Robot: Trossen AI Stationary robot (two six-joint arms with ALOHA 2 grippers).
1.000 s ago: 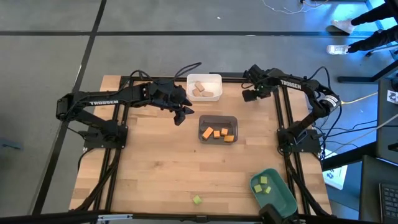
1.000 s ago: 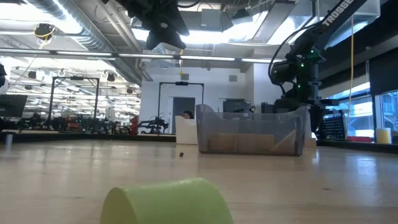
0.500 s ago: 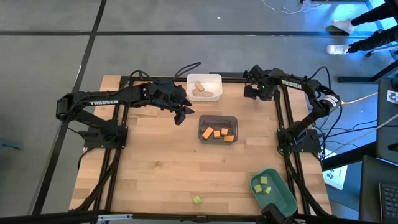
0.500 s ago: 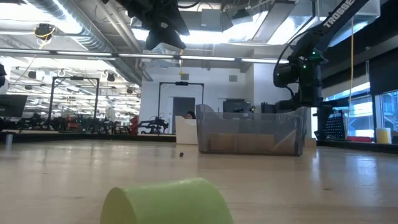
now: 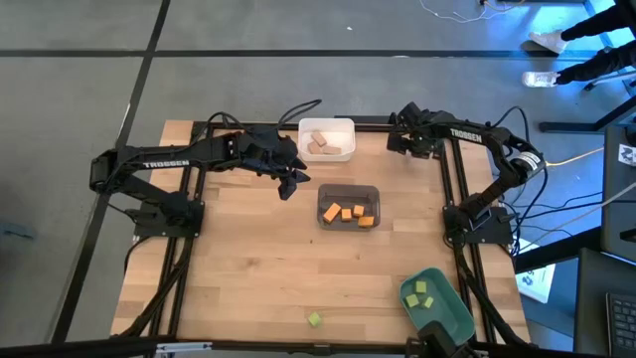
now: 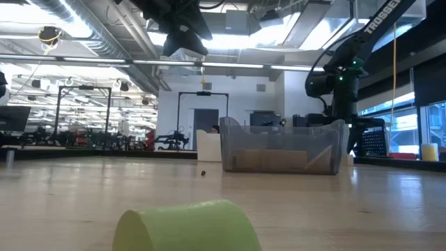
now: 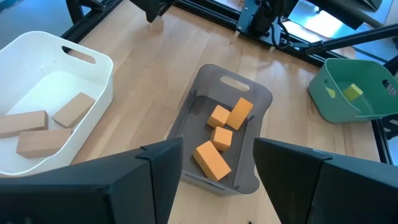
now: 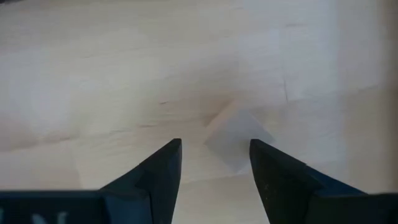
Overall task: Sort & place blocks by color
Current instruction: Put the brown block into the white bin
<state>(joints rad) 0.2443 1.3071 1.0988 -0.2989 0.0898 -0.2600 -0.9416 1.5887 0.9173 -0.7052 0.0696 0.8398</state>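
Note:
A pale tan block point(image 8: 238, 140) lies flat on the table near the far edge, right of the white bin point(image 5: 343, 128). My right gripper point(image 8: 214, 149) points down over it, open, one finger on either side and above it; in the left wrist view the same block point(image 7: 157, 25) shows just below that gripper. The white bin holds three tan blocks point(image 7: 37, 132). Several orange blocks point(image 7: 219, 135) lie in the dark grey bin point(image 5: 347, 190), and green blocks point(image 5: 424, 294) in the green bin point(image 5: 452, 320). One green block point(image 5: 315, 319) lies loose near the front edge. My left gripper point(image 5: 292, 183) hangs open above the table, left of the grey bin.
Black frame rails point(image 5: 453, 179) run along the table's left, right and far sides. The green bin sits at the near right corner. Bare wood lies across the table's middle and near left. A person's legs point(image 5: 596, 30) show on the floor beyond the far right.
My right gripper has rolled about the line it points along while staying over the tan block near the far edge. My left gripper has kept still.

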